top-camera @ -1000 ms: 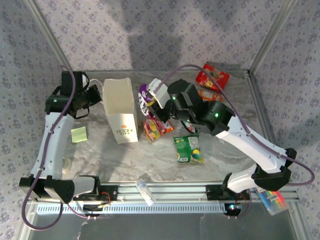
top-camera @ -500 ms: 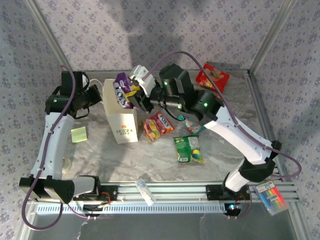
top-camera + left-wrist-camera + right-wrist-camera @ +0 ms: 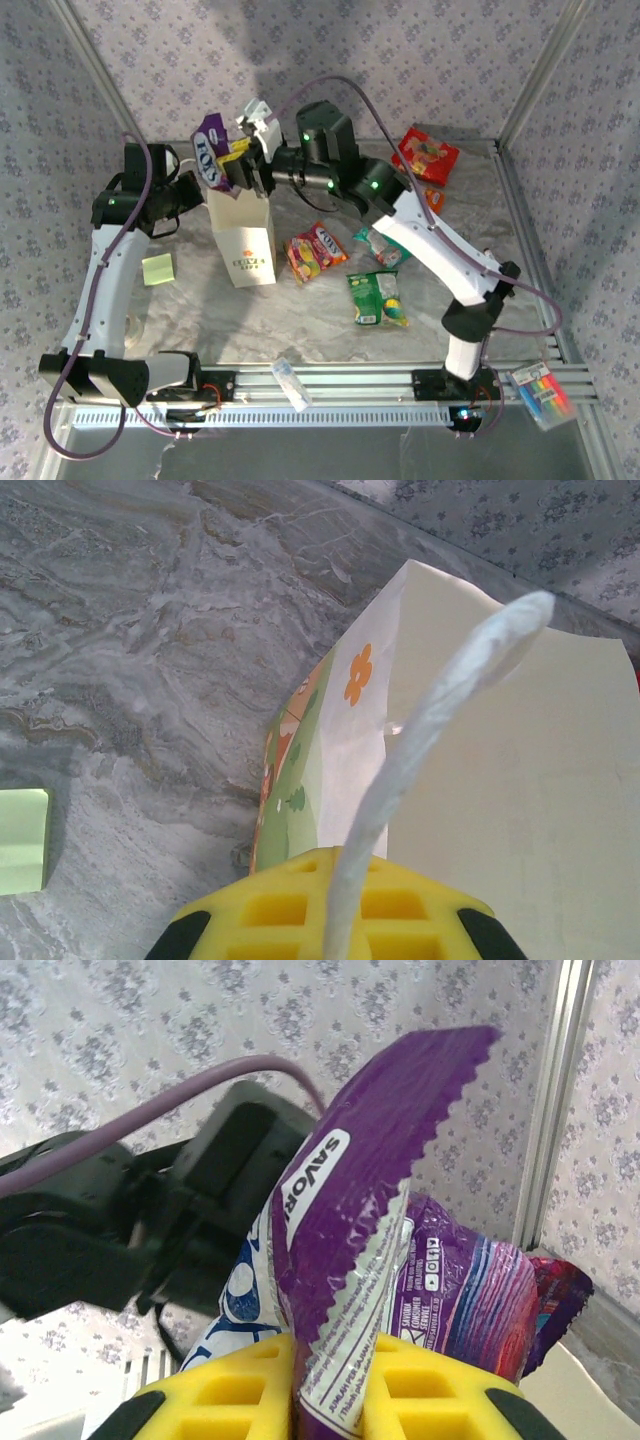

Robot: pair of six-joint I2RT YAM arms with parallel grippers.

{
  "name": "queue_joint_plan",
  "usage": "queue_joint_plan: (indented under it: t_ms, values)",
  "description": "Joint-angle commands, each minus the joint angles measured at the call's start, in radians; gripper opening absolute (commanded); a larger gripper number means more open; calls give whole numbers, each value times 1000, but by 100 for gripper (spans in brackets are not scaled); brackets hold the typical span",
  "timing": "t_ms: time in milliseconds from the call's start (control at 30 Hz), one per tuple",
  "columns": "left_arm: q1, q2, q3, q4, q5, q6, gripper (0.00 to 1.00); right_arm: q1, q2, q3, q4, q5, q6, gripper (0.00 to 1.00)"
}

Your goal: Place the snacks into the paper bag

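Observation:
The paper bag (image 3: 243, 228) stands upright at left of centre, its top open. My left gripper (image 3: 196, 190) is shut on the bag's white cord handle (image 3: 440, 730), beside the bag's flower-printed side (image 3: 300, 780). My right gripper (image 3: 243, 163) is shut on the purple packet (image 3: 211, 158), which it holds in the air over the bag's open top. In the right wrist view the purple packet (image 3: 370, 1200) is pinched between the yellow pads (image 3: 440, 1380). On the table lie the red-orange packet (image 3: 317, 250), teal packet (image 3: 383, 246), green packet (image 3: 377, 297), red packet (image 3: 425, 155) and orange packet (image 3: 433, 198), the last partly hidden by my right arm.
A green sticky note (image 3: 157, 268) lies left of the bag. A clear plastic tube (image 3: 289, 384) rests on the front rail. A pack of coloured markers (image 3: 543, 390) sits at the front right corner. Metal frame posts stand at the back corners.
My right arm has swung left and up, carrying the purple packet from the air just right of the bag to above the bag's open top. The left arm has stayed put on the handle.

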Motion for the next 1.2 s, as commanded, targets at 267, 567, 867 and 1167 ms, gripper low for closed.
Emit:
queue_joint_plan:
  t_ms: [267, 567, 867, 1167]
  values:
    - [0, -22, -1, 4, 2, 15, 2, -74, 177, 225, -22, -74, 104, 20]
    - [0, -22, 6, -1, -1, 17, 2, -83, 201, 217, -133, -51, 117, 20]
    - [0, -21, 4, -2, -2, 16, 2, -86, 211, 164, -162, -11, 195, 21]
    - [0, -19, 11, -7, -2, 23, 2, -86, 260, 200, -223, 38, 237, 23]
